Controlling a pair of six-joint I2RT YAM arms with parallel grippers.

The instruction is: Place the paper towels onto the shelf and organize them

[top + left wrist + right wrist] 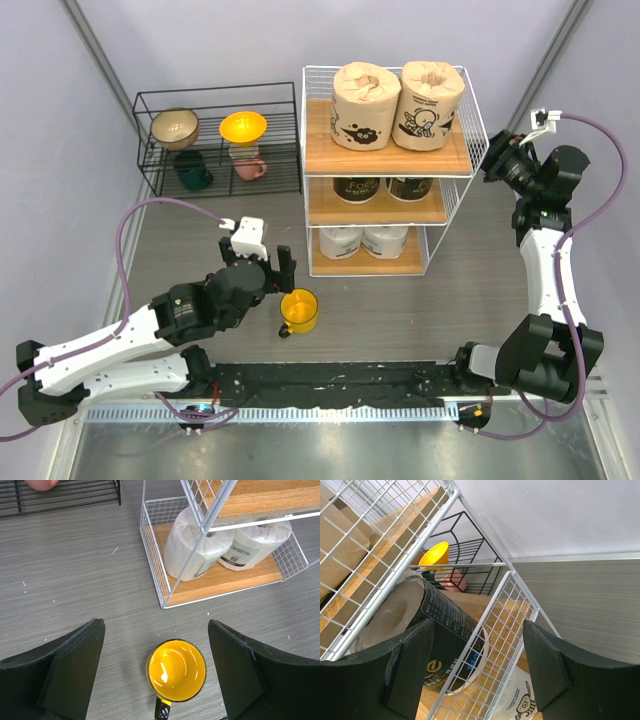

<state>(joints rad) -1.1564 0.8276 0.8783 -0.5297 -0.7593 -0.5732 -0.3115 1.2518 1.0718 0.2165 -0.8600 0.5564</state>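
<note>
Shelf [385, 160] (stocked) beside right tool [493, 160].

The two fat tan-brown paper-towel rolls [366, 105] carried black cartoon print. The middle pair of rolls [357, 188] wore dark wrap with pale lettering. The bottom pair of rolls [340, 240] was white. The tall wire-frame shelf [385, 160] was white, with light wooden boards. The glossy ceramic mug [298, 311] was yellow.

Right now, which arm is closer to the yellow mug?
Left. Its open jaws hover right by the yellow mug; the right arm's jaws are at the shelf's right side, farther away.
</note>
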